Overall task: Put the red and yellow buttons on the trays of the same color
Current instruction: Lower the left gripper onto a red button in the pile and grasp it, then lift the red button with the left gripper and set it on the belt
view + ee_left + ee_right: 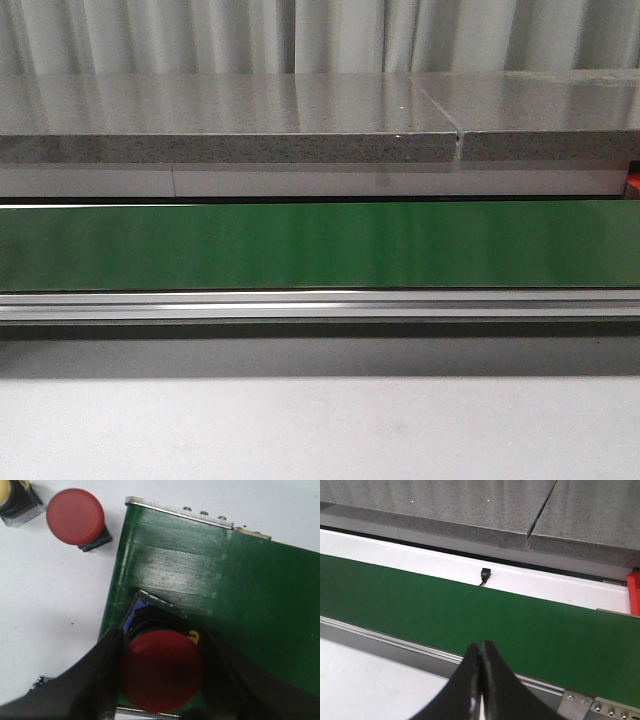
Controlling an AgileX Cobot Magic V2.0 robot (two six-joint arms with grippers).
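In the left wrist view a red button (162, 670) with a black and blue base sits between my left gripper's (162, 680) dark fingers, over the end of the green belt (240, 590). The fingers press in on both sides of it. A second red button (75, 516) and a yellow button (11, 497) stand on the white table beyond the belt's end. My right gripper (481, 647) is shut and empty above the belt's near rail. A red edge (635, 592) shows at the belt's far right; I cannot tell if it is a tray. The yellow tray is out of view.
The green conveyor belt (320, 245) runs across the front view with an aluminium rail (320, 305) in front and a grey stone ledge (230, 125) behind. A small black sensor (485, 575) sits at the belt's far side. White table (320, 430) lies nearest.
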